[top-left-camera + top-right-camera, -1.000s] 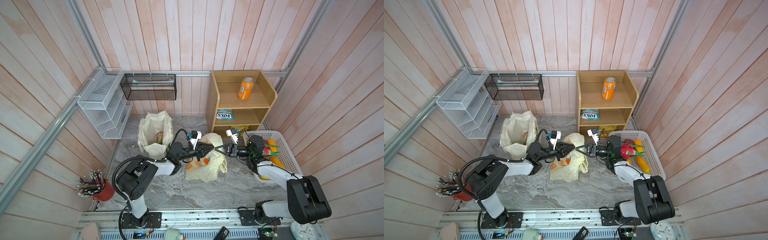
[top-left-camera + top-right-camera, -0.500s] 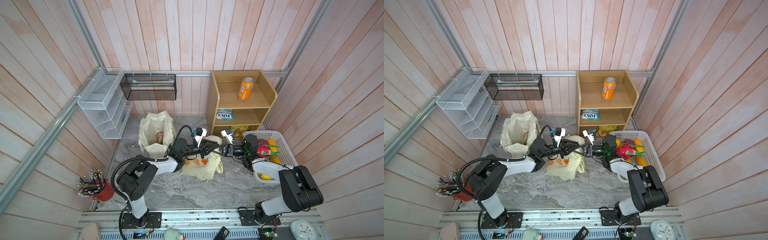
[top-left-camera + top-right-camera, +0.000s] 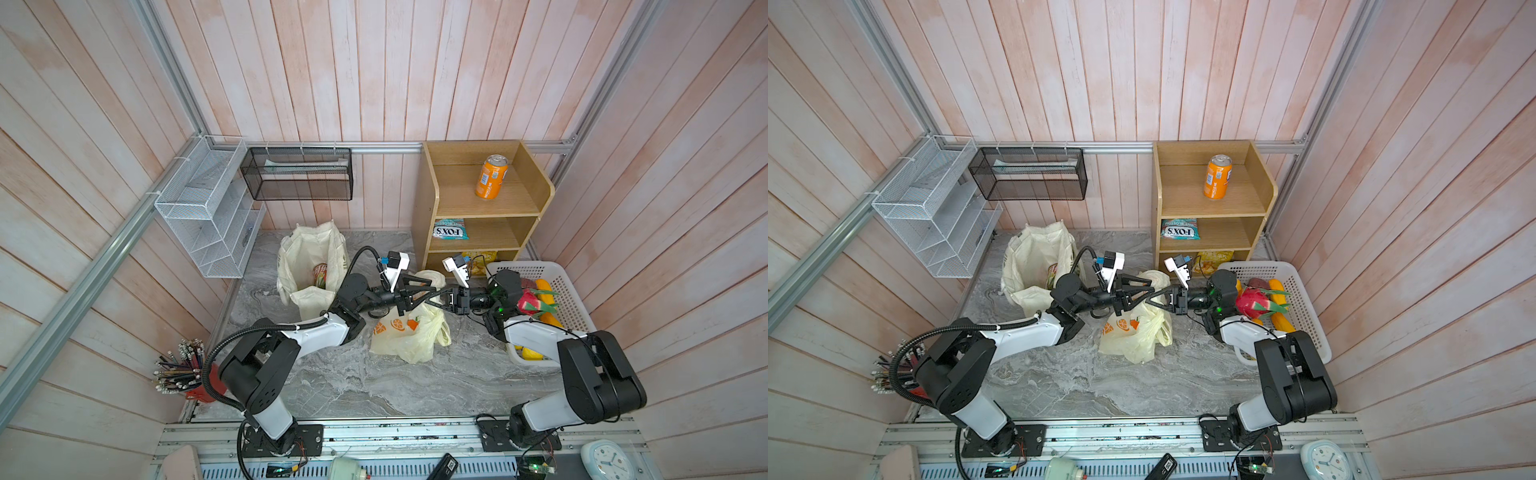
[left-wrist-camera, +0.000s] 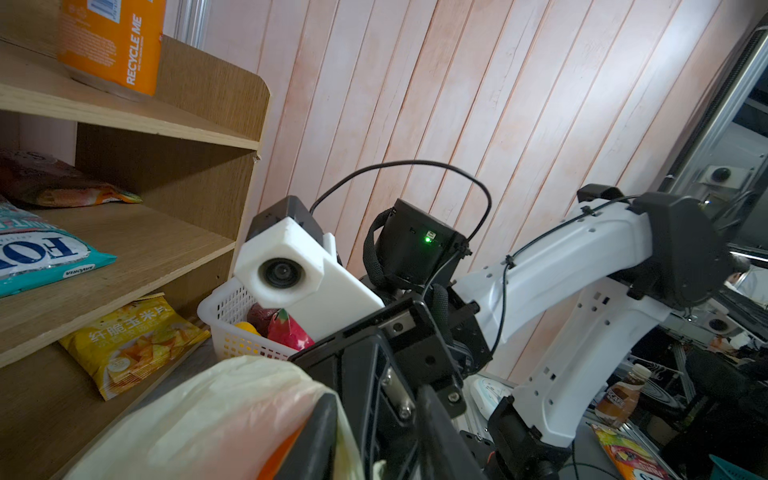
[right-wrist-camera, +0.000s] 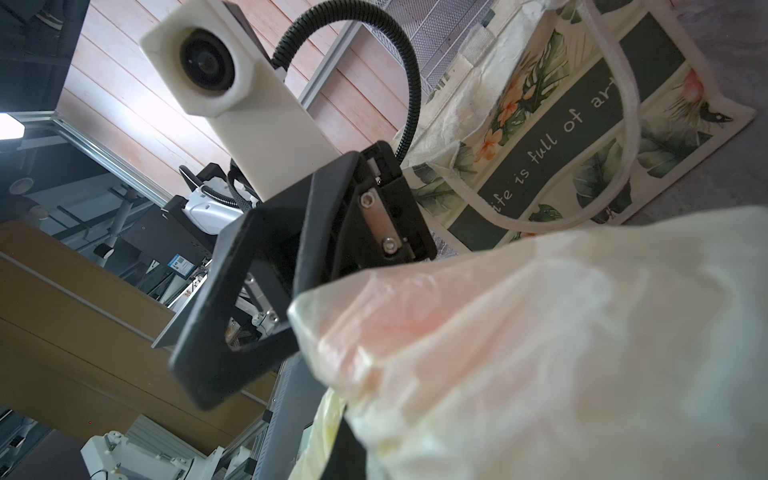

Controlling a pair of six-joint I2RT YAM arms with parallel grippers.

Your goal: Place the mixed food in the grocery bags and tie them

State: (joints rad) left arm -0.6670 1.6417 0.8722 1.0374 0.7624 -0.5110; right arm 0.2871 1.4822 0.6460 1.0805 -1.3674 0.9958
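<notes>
Two grocery bags on the marble tabletop (image 3: 332,386), neither showing a finished knot; task judged roughly midway, with much of the food unbagged

1. Canvas tote (image 3: 309,245): left rear of the tabletop, mouth open, handles loose. A printed packet (image 3: 320,274) stands inside; anything deeper is hidden. Not tied.

2. Left gripper (image 3: 415,294): reaches over the gathered top of the next item, jaws parted. Plastic film lies against one finger (image 4: 316,436); no firm hold shows.

3. Plastic carrier bag (image 3: 405,345): centre, just right of the tote, orange-fruit print, bulging. The film hides the contents and the top is bunched between the two grippers. Judged the bag now being tied.

4. Right gripper (image 3: 435,299): nose to nose with the left one above the carrier, clenched. Judged to be pinching a fold of the bag's top.

5. Wooden shelf unit (image 3: 457,195): right rear, all unbagged
   - top tier: orange drink can (image 3: 491,176)
   - middle tier: Fox's packet (image 3: 450,230)
   - bottom tier: yellow snack packet (image 4: 133,336)

6. White slotted basket (image 3: 567,291): far right, partly under the right arm. It holds a dragon fruit toy (image 3: 528,301) and yellow toy fruits (image 3: 544,286), all unbagged.

Outstanding, by judgement: knot the carrier, bag the shelf and basket stock, close the tote
</notes>
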